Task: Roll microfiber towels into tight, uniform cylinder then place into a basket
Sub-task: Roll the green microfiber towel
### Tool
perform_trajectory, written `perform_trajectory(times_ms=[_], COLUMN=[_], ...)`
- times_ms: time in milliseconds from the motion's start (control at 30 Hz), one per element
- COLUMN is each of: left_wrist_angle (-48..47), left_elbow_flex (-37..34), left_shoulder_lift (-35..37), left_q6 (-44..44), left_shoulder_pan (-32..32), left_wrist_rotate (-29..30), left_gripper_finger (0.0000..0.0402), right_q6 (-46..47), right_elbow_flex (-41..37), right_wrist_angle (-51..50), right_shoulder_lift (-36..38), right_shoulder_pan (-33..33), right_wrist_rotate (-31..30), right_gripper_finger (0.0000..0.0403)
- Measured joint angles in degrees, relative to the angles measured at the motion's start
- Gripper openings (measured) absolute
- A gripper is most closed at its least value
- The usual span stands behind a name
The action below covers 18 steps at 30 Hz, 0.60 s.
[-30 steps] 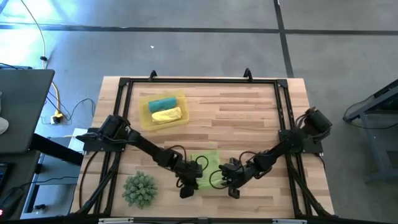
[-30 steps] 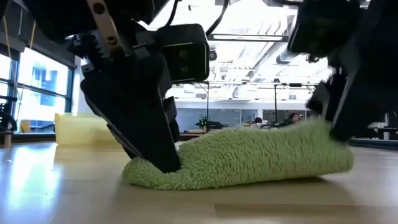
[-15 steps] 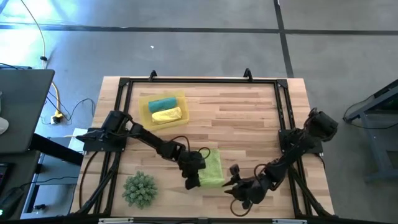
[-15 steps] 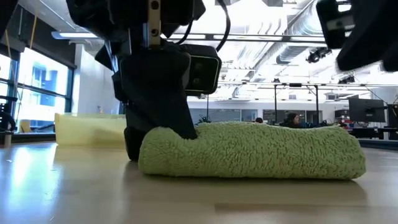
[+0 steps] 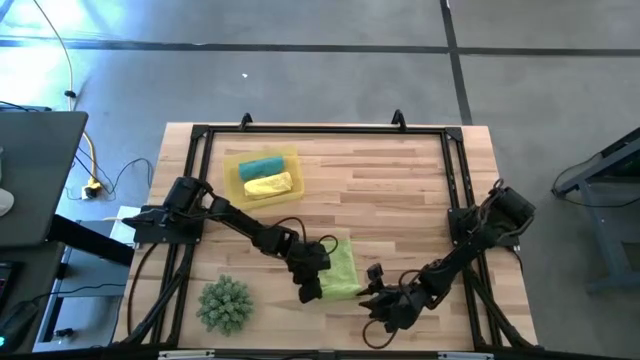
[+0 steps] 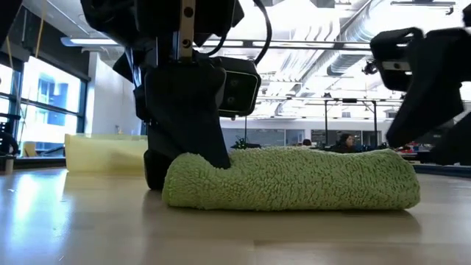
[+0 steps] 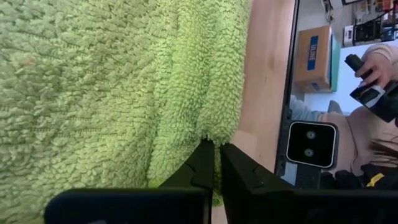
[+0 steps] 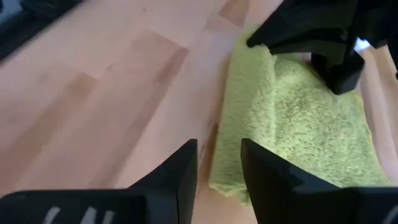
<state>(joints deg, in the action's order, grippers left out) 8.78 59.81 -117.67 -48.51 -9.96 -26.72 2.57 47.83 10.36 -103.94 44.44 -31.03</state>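
Nearby, spiky ball [image 5: 224, 304] beside lime towel [image 5: 342, 270].

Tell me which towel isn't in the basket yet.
The lime green towel, on the table under the left end effector. The teal towel and yellow towel lie in the basket.

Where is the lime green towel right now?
In the high view the lime green towel lies folded near the table's front edge, about midway, with the left gripper at its left end and the right gripper just clear.

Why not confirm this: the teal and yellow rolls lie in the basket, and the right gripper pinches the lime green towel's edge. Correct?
One thing is wrong: the left gripper pinches the lime green towel, as the left wrist view shows. The right gripper is beside it, open. The teal roll and yellow roll do lie in the basket.
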Motion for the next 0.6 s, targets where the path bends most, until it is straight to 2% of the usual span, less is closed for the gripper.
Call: perform_trajectory(times_ms=[167, 333, 467, 600], left_wrist_angle=[-0.1, -0.2, -0.1, -0.1], left_elbow_flex=[0.0, 0.0, 0.0, 0.0], left_shoulder_lift=[0.0, 0.0, 0.0, 0.0], left_q6=[-0.4, -0.8, -0.8, -0.7], left_shoulder_pan=[0.0, 0.0, 0.0, 0.0], left_wrist_rotate=[0.2, 0.4, 0.4, 0.4], left_gripper_finger=[0.0003, 0.0003, 0.0003, 0.0003], right_q6=[0.0, -0.1, -1.3, 0.8], right_elbow_flex=[0.0, 0.0, 0.0, 0.0], right_wrist_angle=[-1.1, -0.7, -2.2, -4.0], right_shoulder_lift=[-0.2, -1.3, -1.5, 1.5], right_shoulder_pan=[-2.2, -4.1, -4.2, -2.9], right_wrist_rotate=[0.2, 3.9, 4.4, 2.8], right_gripper_finger=[0.0143, 0.0184, 0.0192, 0.0193])
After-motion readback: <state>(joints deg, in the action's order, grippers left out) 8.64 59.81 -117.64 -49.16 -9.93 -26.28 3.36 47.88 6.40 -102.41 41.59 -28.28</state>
